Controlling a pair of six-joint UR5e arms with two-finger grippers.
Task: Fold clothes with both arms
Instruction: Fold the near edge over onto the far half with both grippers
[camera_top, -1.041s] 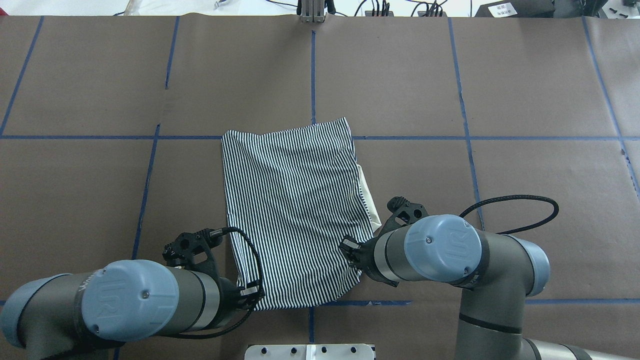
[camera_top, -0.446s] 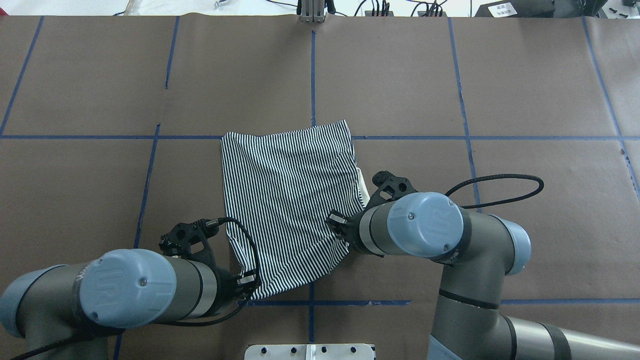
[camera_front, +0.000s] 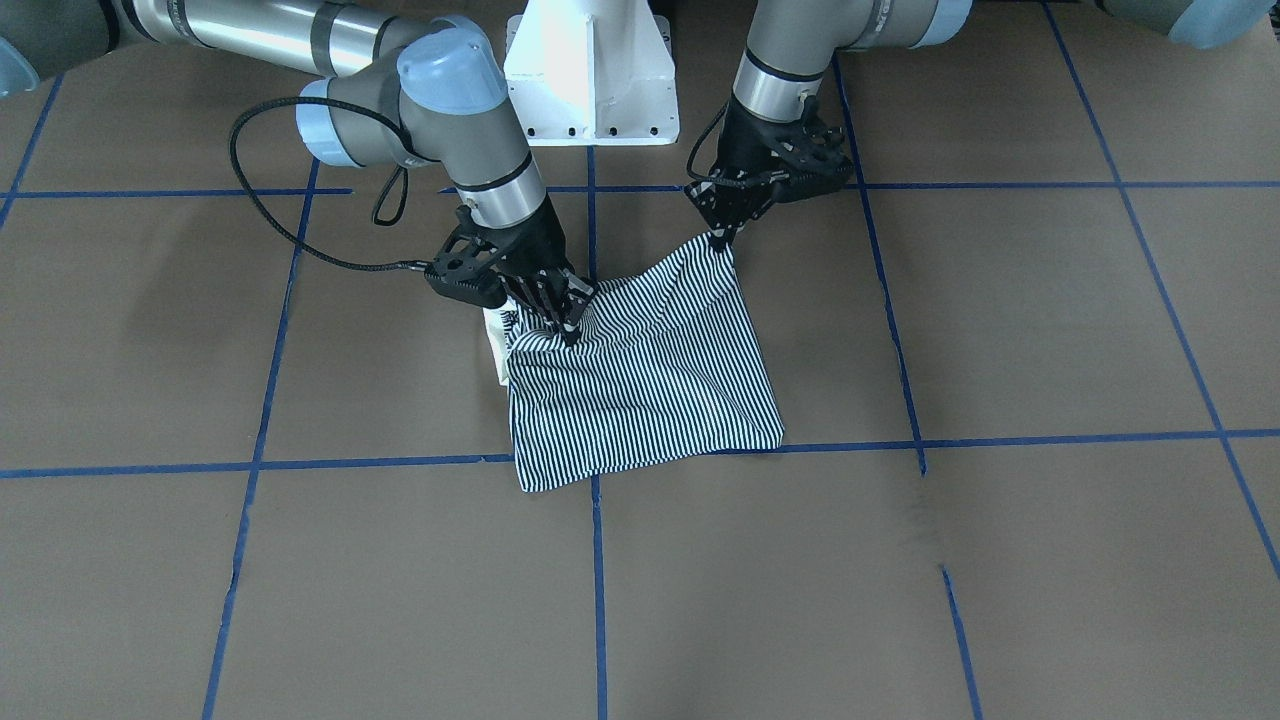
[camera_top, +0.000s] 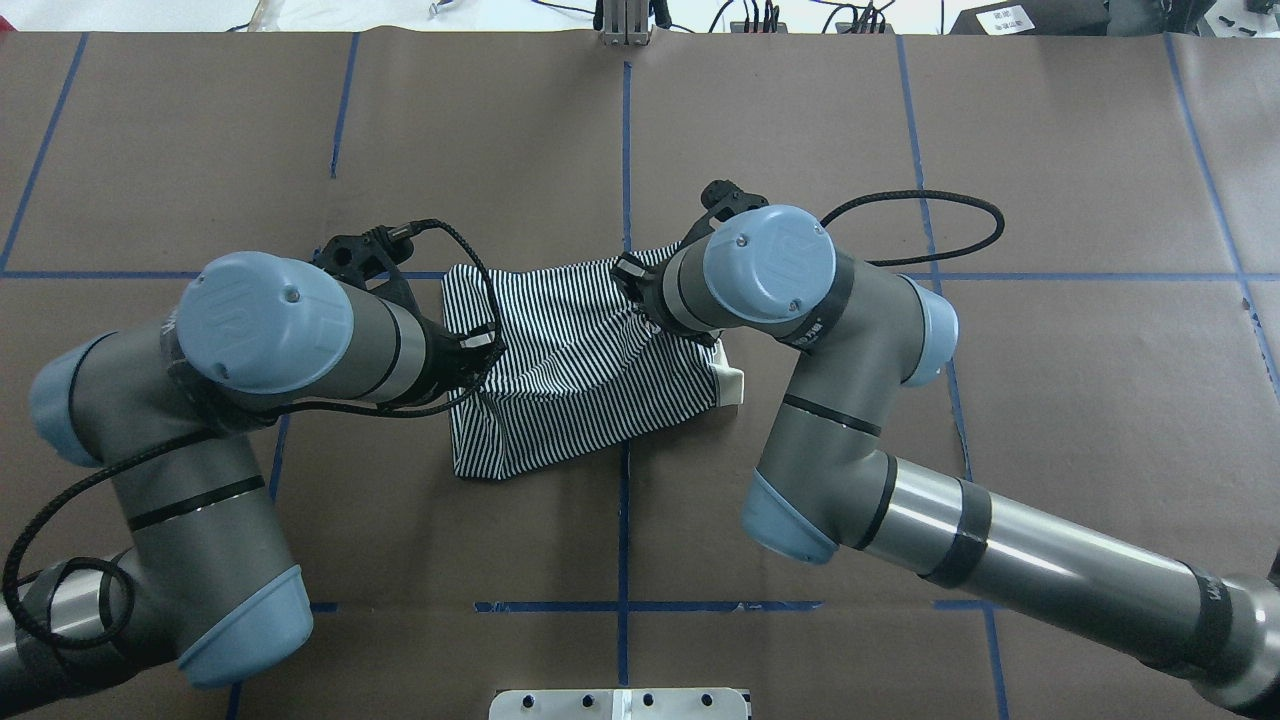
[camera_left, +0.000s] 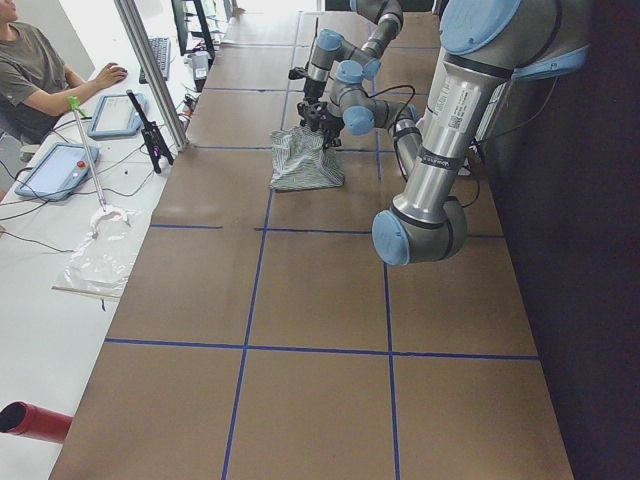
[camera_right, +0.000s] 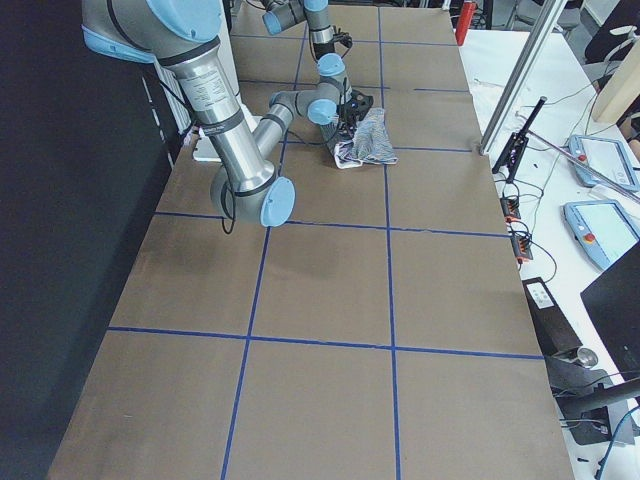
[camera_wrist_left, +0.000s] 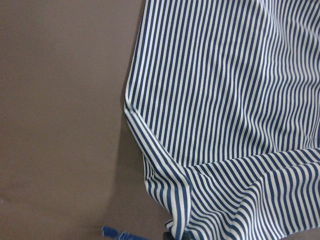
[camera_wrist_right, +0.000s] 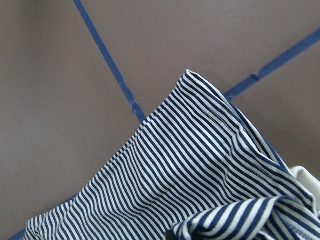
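Note:
The striped shirt (camera_top: 570, 370) lies mid-table, its near part lifted and doubled over toward the far edge. A bit of cream collar (camera_top: 730, 385) sticks out on its right side. My left gripper (camera_top: 487, 352) is shut on the shirt's left corner, and the front-facing view shows that corner pinched and held above the table (camera_front: 720, 240). My right gripper (camera_top: 628, 283) is shut on the right corner, bunching the cloth (camera_front: 563, 328) low over the shirt (camera_front: 650, 390). Striped fabric fills the left wrist view (camera_wrist_left: 225, 110) and hangs close in the right wrist view (camera_wrist_right: 200, 170).
Brown paper with blue tape lines (camera_top: 625, 150) covers the table. The white pedestal base (camera_front: 590, 70) stands at the near edge. A black cable (camera_top: 930, 200) loops off the right arm. A person (camera_left: 40, 70) sits at a side desk with tablets.
Both grippers have carried the shirt's near edge away from the robot toward its far edge. The visible shirt is now about half as long.

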